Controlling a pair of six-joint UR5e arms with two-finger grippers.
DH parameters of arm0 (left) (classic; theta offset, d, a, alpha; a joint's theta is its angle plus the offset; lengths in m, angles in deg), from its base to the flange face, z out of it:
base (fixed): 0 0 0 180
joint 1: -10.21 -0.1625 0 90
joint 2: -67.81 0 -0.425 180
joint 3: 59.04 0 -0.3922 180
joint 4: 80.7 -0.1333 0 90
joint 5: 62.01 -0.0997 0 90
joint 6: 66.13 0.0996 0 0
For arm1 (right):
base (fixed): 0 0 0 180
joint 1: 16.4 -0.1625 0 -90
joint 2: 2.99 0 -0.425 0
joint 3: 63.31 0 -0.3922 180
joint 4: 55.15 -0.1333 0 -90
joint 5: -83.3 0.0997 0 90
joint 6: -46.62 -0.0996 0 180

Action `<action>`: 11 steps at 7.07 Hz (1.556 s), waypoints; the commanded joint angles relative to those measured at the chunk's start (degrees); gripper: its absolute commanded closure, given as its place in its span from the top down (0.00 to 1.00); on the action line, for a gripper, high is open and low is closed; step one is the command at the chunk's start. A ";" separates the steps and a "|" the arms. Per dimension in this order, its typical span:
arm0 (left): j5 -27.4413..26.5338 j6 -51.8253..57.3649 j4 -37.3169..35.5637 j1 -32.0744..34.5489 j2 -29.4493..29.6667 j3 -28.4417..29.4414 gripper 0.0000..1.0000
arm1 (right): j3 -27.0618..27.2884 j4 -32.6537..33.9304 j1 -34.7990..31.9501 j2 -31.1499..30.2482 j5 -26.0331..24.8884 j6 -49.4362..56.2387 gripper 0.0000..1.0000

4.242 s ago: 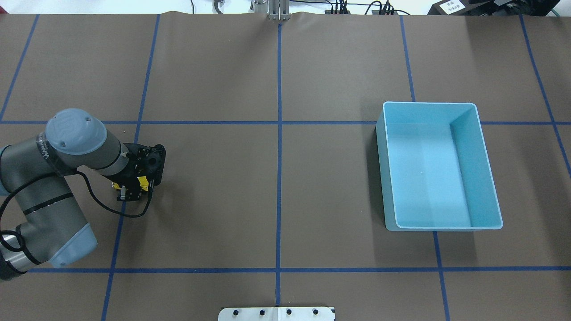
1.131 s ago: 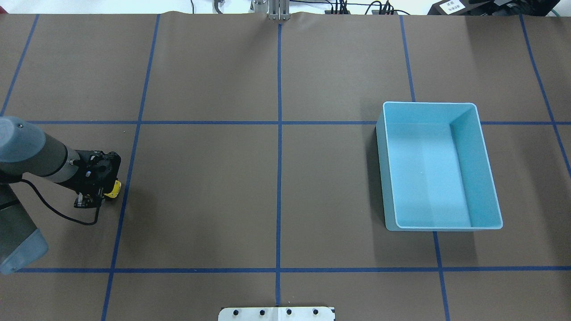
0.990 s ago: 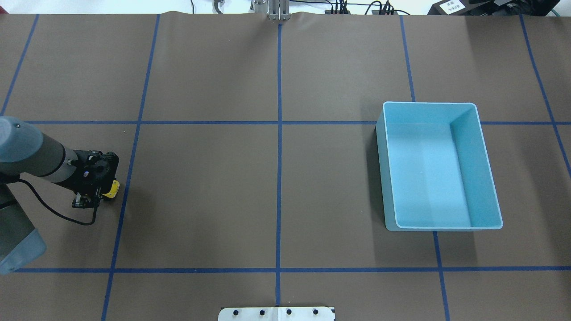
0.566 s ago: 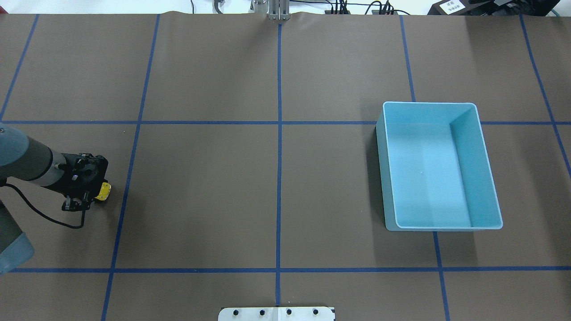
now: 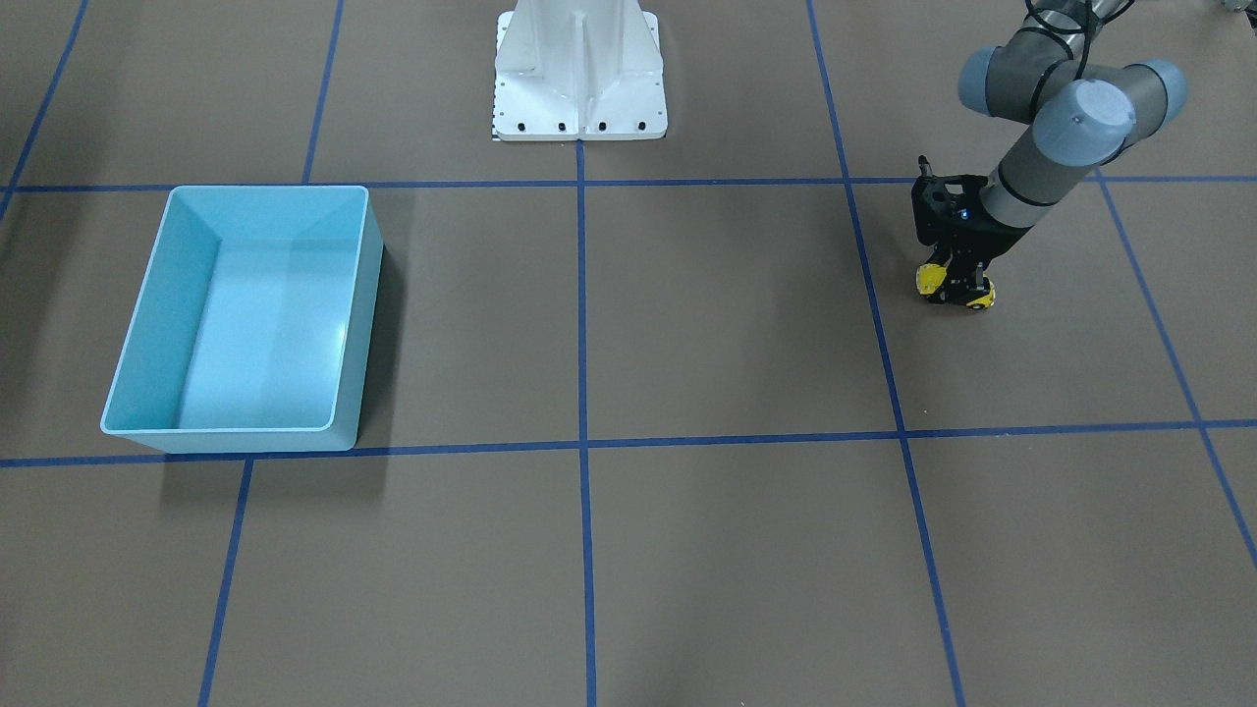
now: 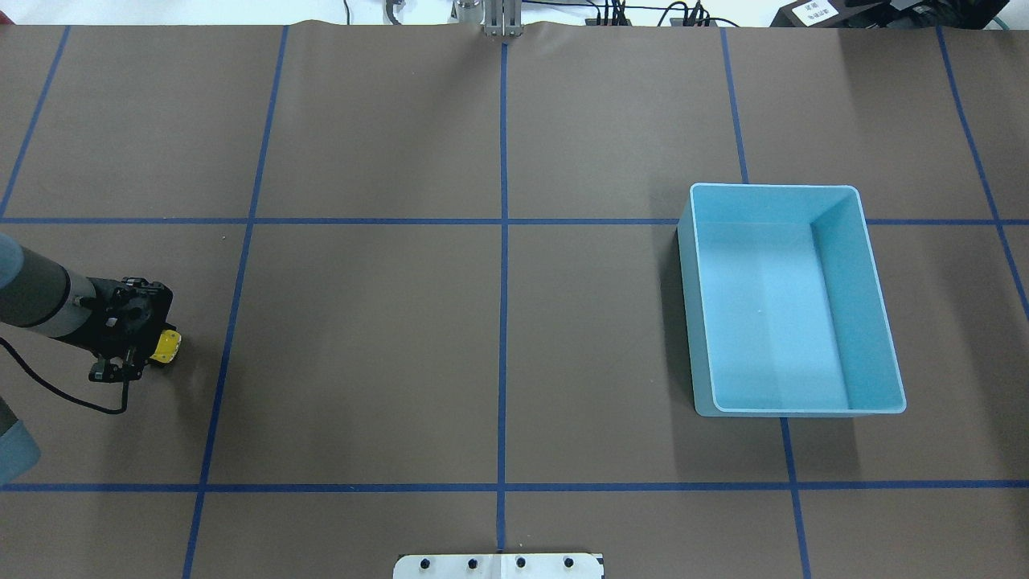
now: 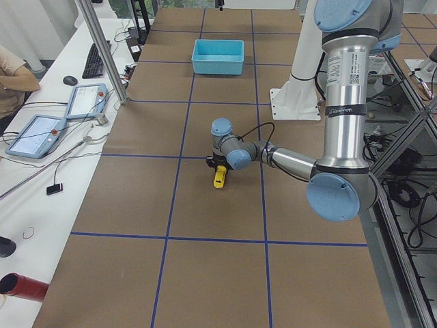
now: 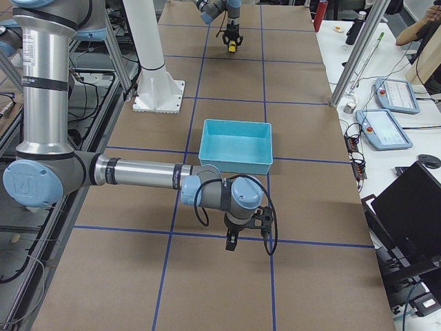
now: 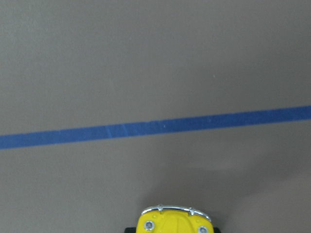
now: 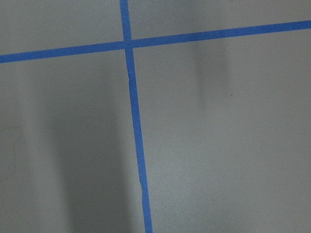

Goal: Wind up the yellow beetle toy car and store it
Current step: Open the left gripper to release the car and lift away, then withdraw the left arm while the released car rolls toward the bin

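Observation:
The yellow beetle toy car (image 5: 929,280) rests with its wheels on the brown table at the robot's far left. My left gripper (image 5: 955,287) is shut on it from above. From overhead, only the yellow beetle toy car's (image 6: 167,346) end sticks out beside the left gripper (image 6: 153,351). Its nose and pale bumper (image 9: 175,219) fill the bottom of the left wrist view. The blue bin (image 6: 772,187) stands empty on the table's right half. My right gripper (image 8: 234,239) hovers over the table near the bin (image 8: 234,149); it is open.
The white robot base plate (image 5: 579,108) stands at the table's near middle edge. Blue tape lines (image 6: 503,241) grid the brown cover. Tablets (image 7: 37,133) and a person's arm (image 7: 17,72) are at a side desk. A metal post (image 7: 102,58) rises by the table's edge.
My left arm has pulled steadily leftward along the table with the yellow car held in its gripper. The bin has not moved.

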 commanded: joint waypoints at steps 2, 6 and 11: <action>0.02 -0.65 0.69 1.52 -0.43 0.05 1.00 | -0.15 0.00 0.00 0.00 0.09 0.00 0.99; 2.74 -0.74 0.25 5.83 -0.70 0.14 1.00 | -0.24 0.00 0.00 0.00 0.18 0.00 0.99; 5.82 -4.40 -0.28 15.29 -4.64 1.63 1.00 | 0.11 -0.18 0.00 0.18 0.26 0.00 0.99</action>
